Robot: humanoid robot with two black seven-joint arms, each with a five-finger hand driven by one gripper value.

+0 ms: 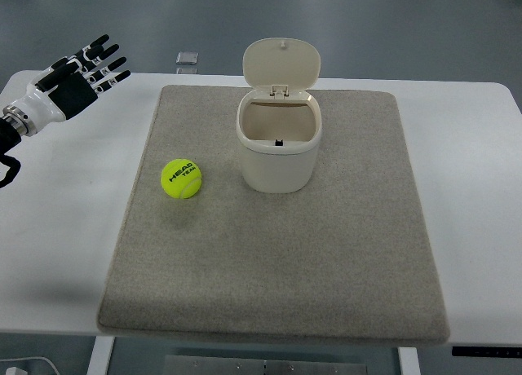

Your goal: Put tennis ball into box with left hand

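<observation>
- Yellow tennis ball [180, 178] lies on the grey mat [269, 261], well apart from the left hand [75, 83], below and to the right of its fingers [110, 63].
- We see those fingers spread wide, holding nothing, above the white desk [65, 228].
- Beyond the ball stands the cream box [278, 151], lid up.
- We judge the reach not begun; next, the hand must descend over the ball.

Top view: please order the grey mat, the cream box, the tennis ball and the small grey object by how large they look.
1. Grey mat
2. Cream box, lid open
3. Tennis ball
4. Small grey object at the table's far edge; being farther from the camera may shrink it slightly.
</observation>
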